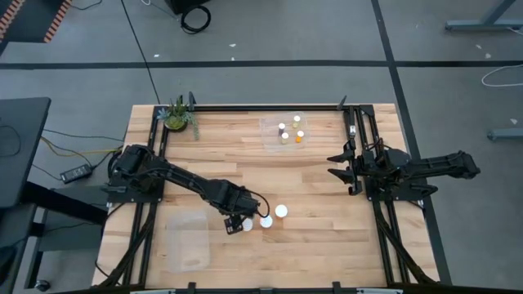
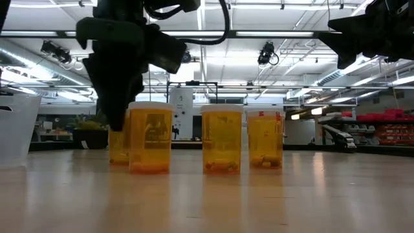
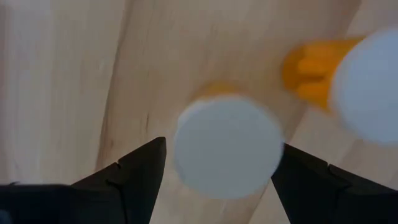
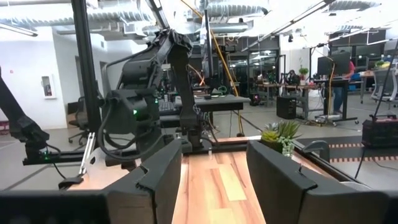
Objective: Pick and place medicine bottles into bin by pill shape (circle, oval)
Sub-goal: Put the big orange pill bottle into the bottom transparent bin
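Three white-capped medicine bottles show near the table's middle front in the high view: (image 1: 247,224), (image 1: 265,221), (image 1: 281,211). The low view shows them as orange bottles standing upright on their bases: (image 2: 150,137), (image 2: 222,139), (image 2: 265,138), with a further one (image 2: 119,147) half hidden behind my left gripper (image 2: 116,97). My left gripper (image 1: 236,220) points down, open, its fingers on either side of one white cap (image 3: 227,146). Another bottle (image 3: 367,87) stands close beside it. My right gripper (image 1: 337,163) waits open and empty at the table's right side; it also shows in the right wrist view (image 4: 214,168).
A clear bin (image 1: 286,131) at the table's far middle holds several small bottles. Another clear bin (image 1: 186,238) lies at the near left. A green potted plant (image 1: 177,116) stands at the far left corner. Bare wood lies between the bottle group and the right arm.
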You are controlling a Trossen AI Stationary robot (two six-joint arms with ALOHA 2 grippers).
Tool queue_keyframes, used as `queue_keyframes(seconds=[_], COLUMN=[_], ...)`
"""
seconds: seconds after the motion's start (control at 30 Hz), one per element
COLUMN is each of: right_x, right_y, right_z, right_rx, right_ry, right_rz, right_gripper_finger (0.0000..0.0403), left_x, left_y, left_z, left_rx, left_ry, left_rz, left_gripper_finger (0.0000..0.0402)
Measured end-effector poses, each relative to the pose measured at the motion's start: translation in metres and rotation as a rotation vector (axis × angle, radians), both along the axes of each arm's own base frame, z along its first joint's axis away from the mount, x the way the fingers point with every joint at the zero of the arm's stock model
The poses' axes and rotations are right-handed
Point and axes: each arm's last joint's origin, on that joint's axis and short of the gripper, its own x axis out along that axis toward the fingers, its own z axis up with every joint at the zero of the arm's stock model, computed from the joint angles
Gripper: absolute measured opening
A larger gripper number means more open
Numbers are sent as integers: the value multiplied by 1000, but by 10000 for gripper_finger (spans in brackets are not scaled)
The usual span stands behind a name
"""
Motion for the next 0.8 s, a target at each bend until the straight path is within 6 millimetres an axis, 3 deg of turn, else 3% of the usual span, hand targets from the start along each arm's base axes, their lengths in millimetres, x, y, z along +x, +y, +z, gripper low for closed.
queue_keyframes(seconds=[0.23, 0.57, 0.8], right_x=[0, 0, 0], right_y=[0, 0, 0], right_z=[-1, -1, -1], right_rx=[-1, -1, -1], right_ry=[10, 12, 12], right_rz=[0, 0, 0], right_gripper_finger=[188, 188, 188], left_x=[3, 7, 7], left_y=[1, 0, -1], left_z=[0, 1, 5], left_rx=[-1, -17, -46], left_ry=[-26, -73, -46], left_rz=[-9, 1, 21], left_gripper_finger=[268, 214, 231])
